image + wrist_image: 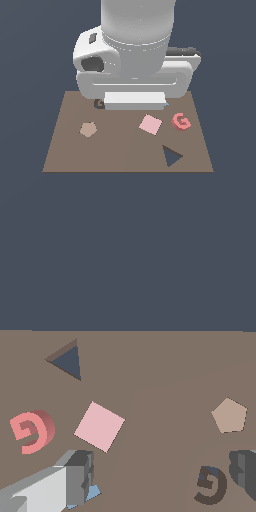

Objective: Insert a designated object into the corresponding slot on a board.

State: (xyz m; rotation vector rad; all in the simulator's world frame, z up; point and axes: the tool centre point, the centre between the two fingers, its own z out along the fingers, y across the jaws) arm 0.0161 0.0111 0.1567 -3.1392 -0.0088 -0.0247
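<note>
The coral-red G block (181, 121) lies flat on the brown board (120, 155), toward the exterior view's right, apart from the arm. In the wrist view the red G (32, 431) sits well outside one finger (75, 476). My gripper (160, 481) is open and holds nothing, its two grey fingers spread wide over the board (160, 381). The dark G-shaped slot (211, 485) lies below, close to the other finger (245, 473). In the exterior view the slot (99, 103) peeks out beside the arm's hand (134, 100), partly hidden.
A pink square (150, 124) lies between the hand and the red G. A dark triangle recess (171, 156) is near the board's front right, and a tan pentagon (88, 129) at its left. A light blue piece (92, 492) shows under one finger.
</note>
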